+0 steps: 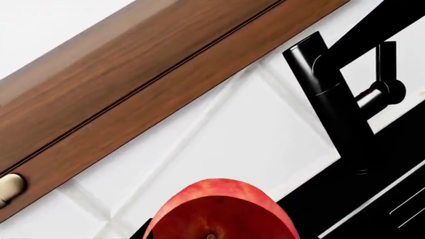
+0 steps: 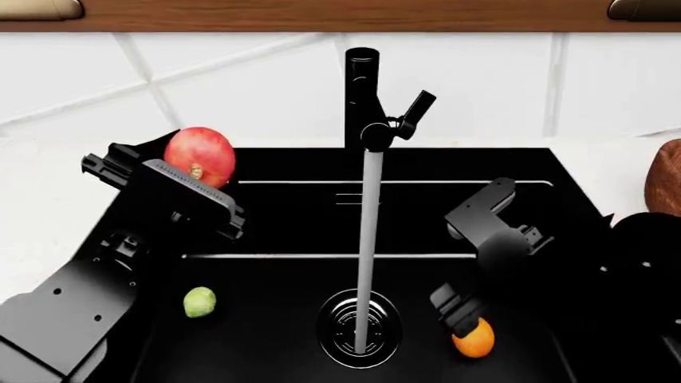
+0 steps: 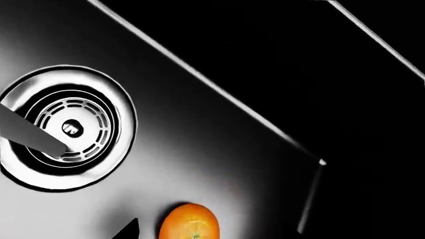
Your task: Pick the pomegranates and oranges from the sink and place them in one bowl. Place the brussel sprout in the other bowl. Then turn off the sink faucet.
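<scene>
While the left gripper holds the pomegranate clamped above the sink's left rim, the right gripper, jaw state unclear, hangs beside the orange on the basin floor.

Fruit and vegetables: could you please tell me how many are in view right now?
3. The pomegranate is at the left end effector, raised over the sink's left rim; the brussel sprout lies on the sink floor at left; the orange lies beside the right end effector. The arms may hide others.
</scene>
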You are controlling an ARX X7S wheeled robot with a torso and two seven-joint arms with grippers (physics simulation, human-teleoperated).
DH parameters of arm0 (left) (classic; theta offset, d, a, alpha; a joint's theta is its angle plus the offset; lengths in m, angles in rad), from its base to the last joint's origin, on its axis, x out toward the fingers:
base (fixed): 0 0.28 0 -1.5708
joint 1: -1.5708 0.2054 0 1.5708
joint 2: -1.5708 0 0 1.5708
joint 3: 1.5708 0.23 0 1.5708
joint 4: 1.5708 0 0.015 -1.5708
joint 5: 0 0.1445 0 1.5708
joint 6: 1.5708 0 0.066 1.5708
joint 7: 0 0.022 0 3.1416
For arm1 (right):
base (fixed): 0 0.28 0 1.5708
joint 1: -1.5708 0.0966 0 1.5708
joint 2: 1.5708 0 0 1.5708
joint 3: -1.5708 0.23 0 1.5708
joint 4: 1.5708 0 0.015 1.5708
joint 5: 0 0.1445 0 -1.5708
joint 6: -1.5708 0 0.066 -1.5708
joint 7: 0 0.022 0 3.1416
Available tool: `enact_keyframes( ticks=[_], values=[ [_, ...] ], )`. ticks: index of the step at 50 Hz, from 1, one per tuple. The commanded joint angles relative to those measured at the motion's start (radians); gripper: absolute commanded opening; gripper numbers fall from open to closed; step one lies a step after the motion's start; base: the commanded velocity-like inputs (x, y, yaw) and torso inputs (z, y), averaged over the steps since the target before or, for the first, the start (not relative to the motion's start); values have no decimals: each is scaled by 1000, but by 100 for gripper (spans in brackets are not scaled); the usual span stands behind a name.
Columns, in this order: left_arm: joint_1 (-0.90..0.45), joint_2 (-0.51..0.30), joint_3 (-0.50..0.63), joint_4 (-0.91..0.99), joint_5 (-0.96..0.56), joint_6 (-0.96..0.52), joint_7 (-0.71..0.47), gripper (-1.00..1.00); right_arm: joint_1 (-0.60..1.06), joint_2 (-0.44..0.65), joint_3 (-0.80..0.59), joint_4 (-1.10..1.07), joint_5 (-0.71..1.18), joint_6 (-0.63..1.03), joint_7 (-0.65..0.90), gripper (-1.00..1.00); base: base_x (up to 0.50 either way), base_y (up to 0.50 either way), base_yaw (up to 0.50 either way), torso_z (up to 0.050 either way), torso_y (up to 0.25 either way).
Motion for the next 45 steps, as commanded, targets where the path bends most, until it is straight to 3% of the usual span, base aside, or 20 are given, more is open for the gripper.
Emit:
enact_keyframes(
  ticks=[1, 45],
  values=[
    [-9, 2, -6, 8, -15, -7, -16, -100, -41, 5, -9, 24, -34, -49, -31, 100, 0, 0, 0, 0, 0],
    [-14, 16, 2, 0, -8, -14, -19, -100, -146, 7, -43, 138, -130, -173, -102, 100, 0, 0, 0, 0, 0]
  ],
)
